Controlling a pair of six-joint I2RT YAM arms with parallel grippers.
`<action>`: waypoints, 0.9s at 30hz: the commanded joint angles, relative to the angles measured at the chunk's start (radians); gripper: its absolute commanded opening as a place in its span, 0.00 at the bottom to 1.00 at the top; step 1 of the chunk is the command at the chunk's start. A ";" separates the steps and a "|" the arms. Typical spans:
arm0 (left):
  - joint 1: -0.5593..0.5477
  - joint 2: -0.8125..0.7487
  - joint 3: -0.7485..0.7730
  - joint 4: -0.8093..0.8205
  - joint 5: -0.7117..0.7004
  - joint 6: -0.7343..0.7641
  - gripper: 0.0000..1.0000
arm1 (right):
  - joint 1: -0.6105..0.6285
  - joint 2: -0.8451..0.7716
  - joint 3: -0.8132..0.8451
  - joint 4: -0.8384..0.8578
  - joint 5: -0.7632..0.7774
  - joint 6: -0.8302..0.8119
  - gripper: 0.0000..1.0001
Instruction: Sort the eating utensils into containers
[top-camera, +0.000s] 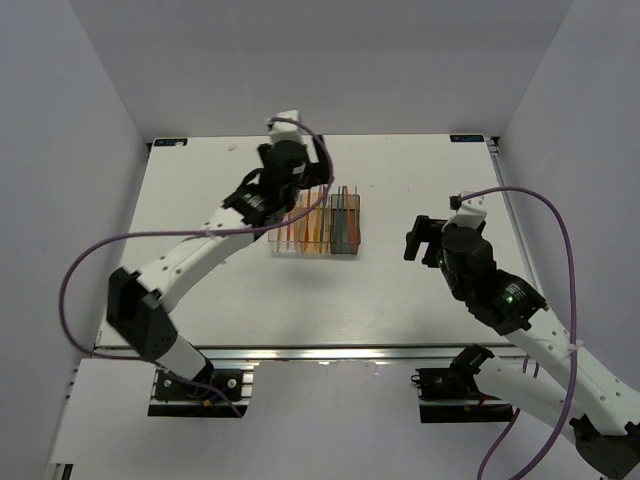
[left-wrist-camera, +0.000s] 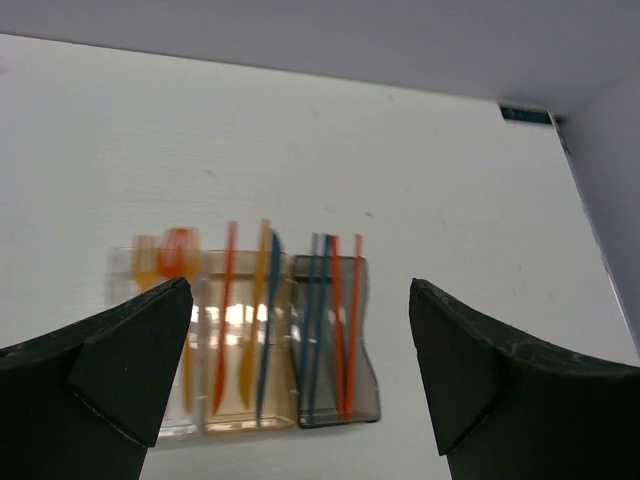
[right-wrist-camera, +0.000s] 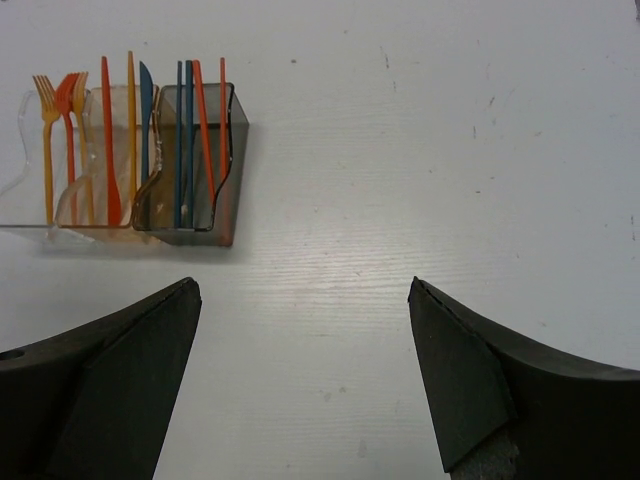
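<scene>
**Bin layout.** Three bins stand side by side and touching, near the middle of the bench (top-camera: 400, 300). The clear bin (right-wrist-camera: 20, 200) is on the left, the tan bin (left-wrist-camera: 240, 415) in the centre and the dark grey bin (right-wrist-camera: 226, 160) on the right. Each utensil stands on end and leans on a bin wall, so each type stays in its own bin.

**Contents.**
- The orange forks (right-wrist-camera: 60, 95) are in the clear bin.
- The orange knives (right-wrist-camera: 107, 130) and one blue knife (right-wrist-camera: 146, 100) are in the tan bin.
- The slim blue and orange utensils (right-wrist-camera: 185, 130) are in the dark grey bin (their type cannot be read).

No view shows a loose utensil, so the sort appears to be at or near its end.

**Gripper state.**
- The left gripper (left-wrist-camera: 300, 300) hangs above the row with its jaws spread wide and nothing between them.
- The right gripper (right-wrist-camera: 300, 295) is likewise released and empty. It is held well to the right of the bins, which leaves the left arm room over them.

**View comparison.**
- The top view alone shows both arms and how far apart they are, but the left arm covers part of the row.
- The right wrist view shows the fork tines and knife blades sharply.
- The left wrist view is blurred, and its own finger hides most of the clear bin.
</scene>
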 joint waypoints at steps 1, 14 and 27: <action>0.081 -0.229 -0.143 -0.261 -0.249 -0.081 0.98 | -0.004 -0.016 0.090 -0.065 0.049 0.015 0.89; 0.196 -1.065 -0.600 -0.517 -0.525 -0.126 0.98 | -0.003 -0.244 0.100 -0.380 0.203 0.122 0.89; 0.196 -1.075 -0.645 -0.504 -0.528 -0.109 0.98 | -0.003 -0.355 0.038 -0.389 0.212 0.104 0.89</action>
